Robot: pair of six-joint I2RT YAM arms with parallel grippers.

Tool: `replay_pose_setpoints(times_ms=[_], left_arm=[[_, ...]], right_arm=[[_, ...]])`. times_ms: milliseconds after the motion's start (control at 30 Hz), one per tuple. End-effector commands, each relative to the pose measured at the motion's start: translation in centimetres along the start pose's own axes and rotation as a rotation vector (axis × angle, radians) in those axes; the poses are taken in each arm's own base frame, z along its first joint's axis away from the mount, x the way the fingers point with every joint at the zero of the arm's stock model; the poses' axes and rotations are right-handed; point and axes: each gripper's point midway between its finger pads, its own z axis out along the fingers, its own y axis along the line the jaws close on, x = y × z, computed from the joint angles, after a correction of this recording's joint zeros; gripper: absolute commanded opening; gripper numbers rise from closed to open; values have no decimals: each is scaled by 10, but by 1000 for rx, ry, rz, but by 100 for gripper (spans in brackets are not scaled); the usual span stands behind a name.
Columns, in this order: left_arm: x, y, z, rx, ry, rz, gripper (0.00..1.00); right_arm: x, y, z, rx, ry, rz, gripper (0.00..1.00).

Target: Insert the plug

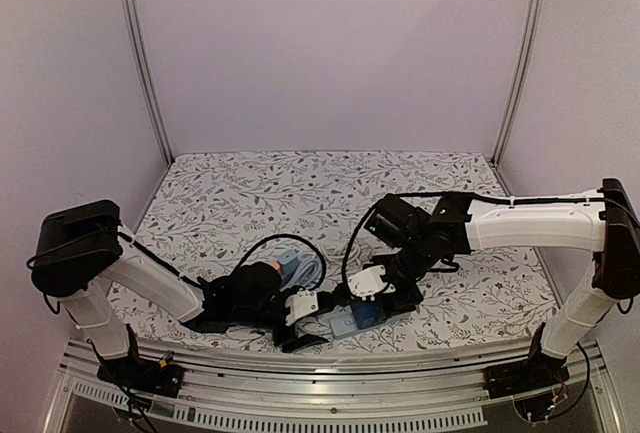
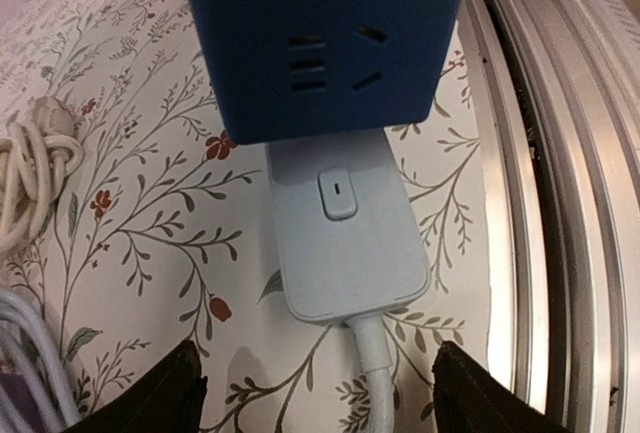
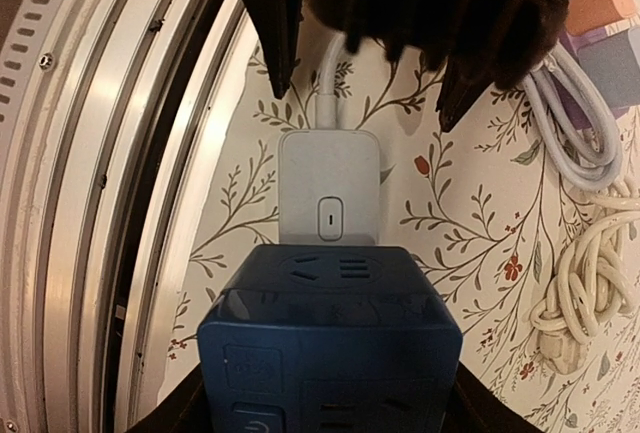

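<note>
We're on the flat white plastic power strip with the small oval button. It lies on the flowered tablecloth (image 2: 150,203) beside the metal rail (image 2: 560,203), its front end running on beneath the blue plastic socket cube (image 2: 325,43). The right gripper (image 3: 330,408) has that cube clamped between its fingers, bracing it. The left gripper (image 2: 320,393) stands wide, a fingertip either side of the strip's cord end, touching neither flank.

We judge the strip to be light, rigid and smooth-shelled, so likely slippery. It looks best pinched across its long flanks behind the button, clear of the white cord (image 2: 375,373), which could tug it askew.

The pins are hidden under the cube, where it meets the strip, so we can't tell whether it's fully seated. The left wrist view cuts off the cube's far end.
</note>
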Motion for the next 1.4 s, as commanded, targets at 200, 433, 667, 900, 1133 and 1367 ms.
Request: replay_pose_setpoints(times_ms=[200, 433, 667, 900, 1133, 1367], left_arm=[[12, 4, -1, -4, 36, -26, 78], [14, 4, -1, -6, 40, -28, 77], [13, 5, -1, -7, 38, -29, 77], [14, 9, -3, -16, 32, -44, 77], [16, 15, -3, -31, 33, -73, 78], [22, 19, 0, -55, 68, -113, 76]], right_arm=[[5, 12, 17, -86, 26, -6, 0], [8, 12, 27, -116, 49, 9, 0], [12, 13, 33, -128, 67, 21, 0], [21, 19, 51, -155, 99, 39, 0], [32, 28, 72, -174, 106, 56, 0], [34, 30, 78, -180, 100, 67, 0]])
